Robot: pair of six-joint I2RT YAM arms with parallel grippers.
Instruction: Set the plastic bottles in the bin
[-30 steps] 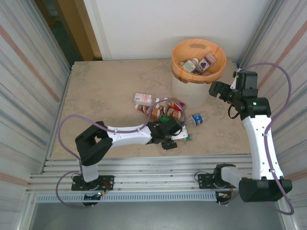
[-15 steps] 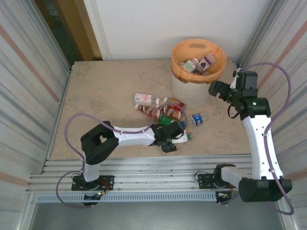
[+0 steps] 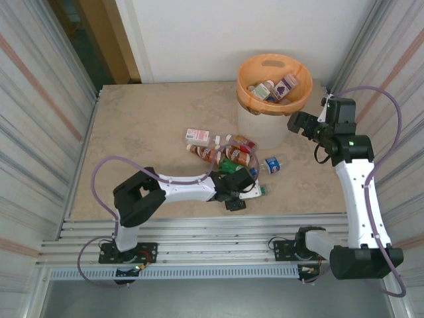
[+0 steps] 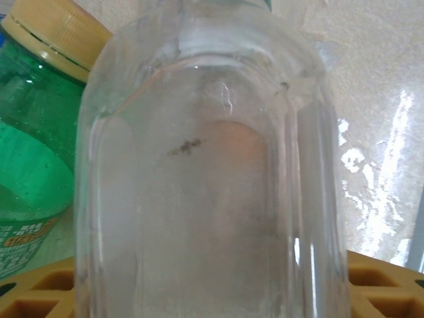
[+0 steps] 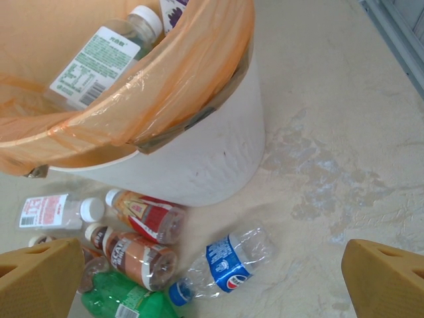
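View from above, 12 o'clock taken as the far wall. The left gripper (image 3: 240, 193) is down at the near edge of the heap of plastic bottles (image 3: 225, 154) in the middle of the tabletop (image 3: 146, 126), its jaws straddling a clear bottle (image 4: 212, 185) across its width. In the left wrist view this bottle fills the space between the orange pads, with a green bottle (image 4: 33, 179) lying just beside it. The pads most likely already press on the plastic. Seen from above, the clear bottle lies flat, long axis running roughly 9 to 3 o'clock, green cap toward 3. The bin (image 3: 255, 126), upright with several bottles already inside, stands at about 1 o'clock from this gripper, beyond the heap. The right gripper (image 3: 295, 124) hangs at the bin's 3 o'clock side, jaws spread wide and empty, with a blue-labelled bottle (image 3: 271, 164) at its 7 o'clock. The left arm is clearly nearer the clear bottle. The next move probably calls for a lift, then a carry over the heap.
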